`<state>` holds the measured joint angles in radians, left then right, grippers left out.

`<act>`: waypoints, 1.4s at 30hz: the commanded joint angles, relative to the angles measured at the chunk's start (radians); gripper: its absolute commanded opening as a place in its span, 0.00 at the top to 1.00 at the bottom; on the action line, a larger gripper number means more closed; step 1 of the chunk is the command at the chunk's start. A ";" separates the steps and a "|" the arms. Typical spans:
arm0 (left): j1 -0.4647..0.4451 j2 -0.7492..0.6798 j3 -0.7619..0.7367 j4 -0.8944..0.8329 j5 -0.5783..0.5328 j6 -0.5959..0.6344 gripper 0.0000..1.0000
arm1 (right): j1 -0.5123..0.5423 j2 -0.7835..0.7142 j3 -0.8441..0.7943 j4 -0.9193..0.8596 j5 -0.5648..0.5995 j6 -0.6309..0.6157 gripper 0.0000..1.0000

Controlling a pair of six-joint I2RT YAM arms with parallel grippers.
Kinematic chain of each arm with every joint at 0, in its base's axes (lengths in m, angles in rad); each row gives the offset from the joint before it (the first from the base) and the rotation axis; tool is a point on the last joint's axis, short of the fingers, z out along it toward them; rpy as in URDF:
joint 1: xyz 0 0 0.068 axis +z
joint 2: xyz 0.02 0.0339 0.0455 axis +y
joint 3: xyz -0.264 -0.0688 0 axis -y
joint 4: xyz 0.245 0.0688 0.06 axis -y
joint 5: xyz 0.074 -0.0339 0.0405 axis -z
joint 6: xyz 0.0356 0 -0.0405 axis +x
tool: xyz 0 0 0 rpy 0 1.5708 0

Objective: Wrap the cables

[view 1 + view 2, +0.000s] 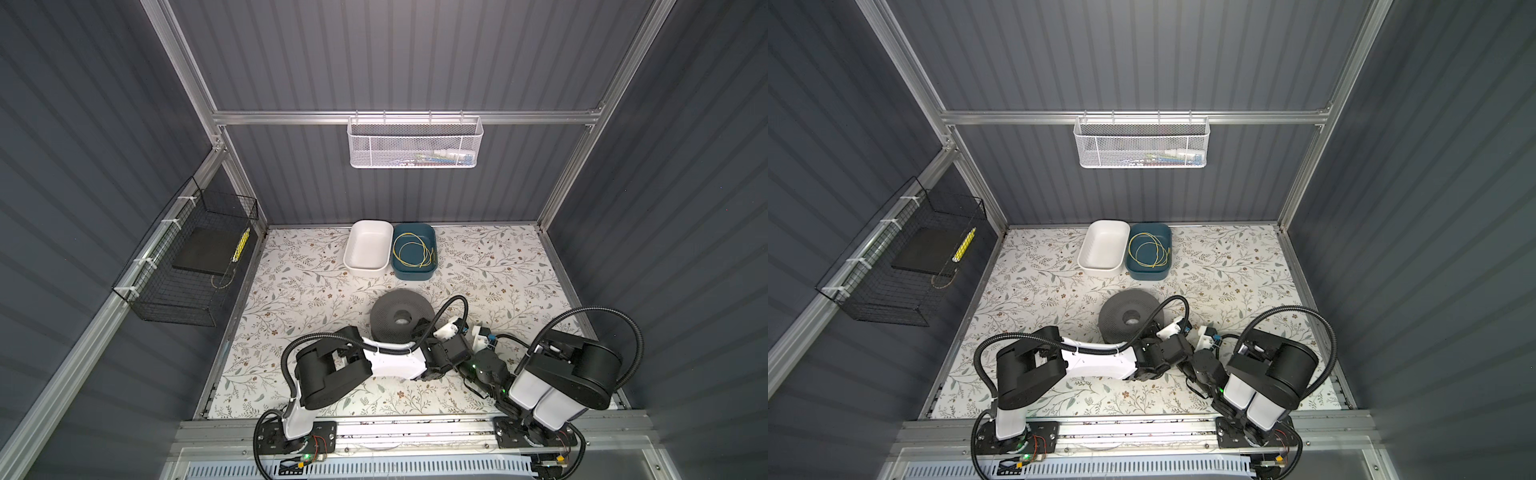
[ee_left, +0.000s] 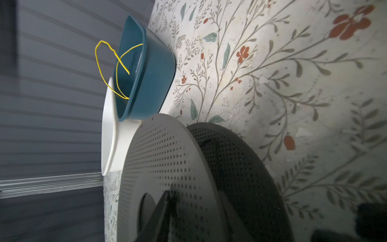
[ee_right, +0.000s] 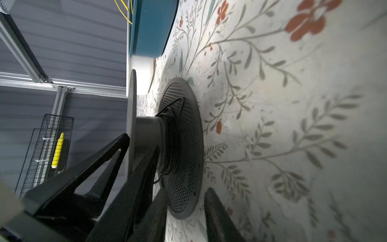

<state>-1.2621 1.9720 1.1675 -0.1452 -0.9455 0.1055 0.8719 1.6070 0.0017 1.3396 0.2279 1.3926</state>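
Lying flat, a grey perforated plastic spool point(image 1: 384, 311) holds the thin black cable point(image 3: 171, 142) round its hub; left end effector point(image 3: 141, 142) and right end effector point(image 3: 186, 192) straddle its flanges, spread, likely steadying it.

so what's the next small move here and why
Probably draw the right gripper back, clear of the spool: the black cable already sits coiled on the hub, only a short end sticking out, and the jaws stand open, holding nothing.
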 commanded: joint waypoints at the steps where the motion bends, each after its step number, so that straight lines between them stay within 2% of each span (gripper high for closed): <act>1: 0.003 0.068 -0.051 -0.056 0.330 -0.099 0.56 | -0.030 -0.095 -0.103 -0.074 -0.002 -0.027 0.66; 5: 0.002 0.037 -0.032 -0.095 0.331 -0.103 0.43 | -0.072 -0.338 -0.098 -0.365 0.001 -0.043 0.64; 7: 0.001 0.006 -0.016 -0.119 0.340 -0.101 0.40 | -0.097 -0.509 -0.070 -0.597 -0.006 -0.063 0.63; 8: 0.001 -0.012 -0.006 -0.132 0.341 -0.101 0.36 | -0.107 -0.603 -0.045 -0.754 -0.001 -0.077 0.61; 11: 0.001 -0.053 0.042 -0.199 0.344 -0.094 0.26 | -0.129 -0.857 0.008 -1.079 0.047 -0.137 0.54; 13: 0.002 -0.072 0.067 -0.238 0.345 -0.083 0.20 | -0.184 -0.990 0.012 -1.199 0.014 -0.137 0.51; 16: 0.001 -0.107 0.072 -0.263 0.340 -0.085 0.01 | -0.226 -1.142 0.046 -1.382 0.002 -0.178 0.49; 18: 0.002 -0.119 0.073 -0.280 0.330 -0.086 0.01 | -0.239 -1.203 0.071 -1.478 0.019 -0.203 0.46; 24: -0.008 -0.216 0.119 -0.358 0.304 -0.095 0.00 | -0.279 -1.220 0.159 -1.578 -0.007 -0.303 0.43; 31: -0.096 -0.322 0.305 -0.497 0.105 -0.055 0.01 | -0.283 -1.106 0.386 -1.649 -0.009 -0.555 0.34; 33: -0.122 -0.356 0.338 -0.513 0.025 -0.060 0.00 | -0.284 -1.070 0.472 -1.692 -0.021 -0.641 0.28; 35: -0.145 -0.407 0.349 -0.521 -0.040 -0.066 0.00 | -0.284 -1.041 0.581 -1.761 -0.032 -0.715 0.01; 37: -0.162 -0.460 0.359 -0.550 -0.095 -0.106 0.01 | -0.282 -1.027 0.676 -1.806 -0.036 -0.782 0.01; 39: -0.169 -0.521 0.356 -0.587 -0.158 -0.196 0.01 | -0.283 -1.019 0.765 -1.861 -0.036 -0.823 0.01; 42: -0.170 -0.648 0.301 -0.600 -0.157 -0.278 0.00 | -0.282 -1.025 0.851 -1.925 -0.018 -0.800 0.01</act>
<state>-1.4326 1.4193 1.4933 -0.6746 -1.0199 -0.0605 0.5915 0.5919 0.8036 -0.4633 0.1982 0.6525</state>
